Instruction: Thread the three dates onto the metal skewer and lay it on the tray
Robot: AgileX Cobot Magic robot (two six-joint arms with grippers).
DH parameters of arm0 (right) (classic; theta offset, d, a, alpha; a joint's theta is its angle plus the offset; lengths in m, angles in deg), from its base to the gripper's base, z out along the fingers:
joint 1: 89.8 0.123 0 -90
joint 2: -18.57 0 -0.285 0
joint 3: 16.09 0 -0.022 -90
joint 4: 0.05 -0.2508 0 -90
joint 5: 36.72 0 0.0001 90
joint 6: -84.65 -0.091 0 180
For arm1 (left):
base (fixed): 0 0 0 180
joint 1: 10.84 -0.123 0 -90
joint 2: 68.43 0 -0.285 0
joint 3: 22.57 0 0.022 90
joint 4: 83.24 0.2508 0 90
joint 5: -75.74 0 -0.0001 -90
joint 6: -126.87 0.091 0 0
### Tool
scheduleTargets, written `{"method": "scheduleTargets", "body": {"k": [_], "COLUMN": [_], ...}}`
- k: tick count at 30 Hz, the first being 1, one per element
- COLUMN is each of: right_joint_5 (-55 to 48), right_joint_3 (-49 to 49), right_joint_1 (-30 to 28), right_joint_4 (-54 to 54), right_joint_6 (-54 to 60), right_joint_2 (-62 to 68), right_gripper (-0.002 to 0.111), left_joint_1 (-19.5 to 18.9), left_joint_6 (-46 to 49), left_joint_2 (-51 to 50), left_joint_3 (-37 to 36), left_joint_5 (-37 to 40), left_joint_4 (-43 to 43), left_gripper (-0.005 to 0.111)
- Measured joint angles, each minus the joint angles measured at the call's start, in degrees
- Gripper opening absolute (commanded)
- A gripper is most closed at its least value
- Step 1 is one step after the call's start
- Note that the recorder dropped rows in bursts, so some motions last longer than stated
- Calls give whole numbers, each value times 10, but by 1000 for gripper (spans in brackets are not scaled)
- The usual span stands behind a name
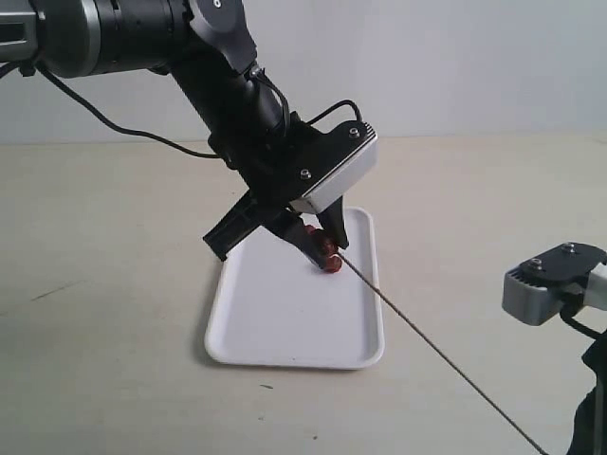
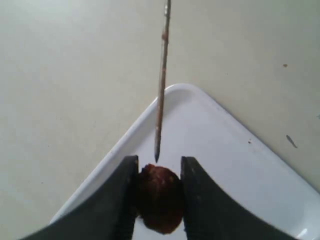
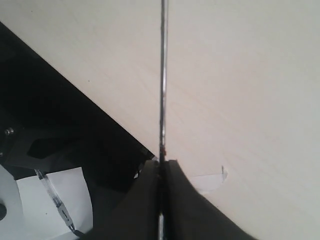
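Observation:
The white tray lies mid-table. Above its far right part my left gripper is shut on a wrinkled reddish-brown date, pinched between both black fingers. In the exterior view a small red-brown cluster of dates sits at those fingertips; how many cannot be told. The thin metal skewer slants from the lower right up to the dates, and its tip sits just at the held date's top. My right gripper is shut on the skewer; its fingers are out of the exterior view.
The right arm's grey wrist housing sits at the lower right edge. A black cable hangs in the air along the left arm. The tray's corner rim lies below the skewer. Dark robot base flanks the table edge.

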Motion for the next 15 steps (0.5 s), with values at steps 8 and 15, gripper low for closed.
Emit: {"method": "scheduleTargets", "body": {"k": [8,15], "right_joint_5": [0,-1], "right_joint_3": [0,0], "right_joint_1": [0,0], "right_joint_4": [0,0], "right_joint_6": [0,0], "right_joint_2": [6,7], "right_gripper": [0,0], "left_joint_1": [0,0], "left_joint_6": [0,0], "left_joint_2": [0,0], "left_joint_3": [0,0], "left_joint_5": [0,0], "left_joint_4": [0,-1], "left_gripper": [30,30]}}
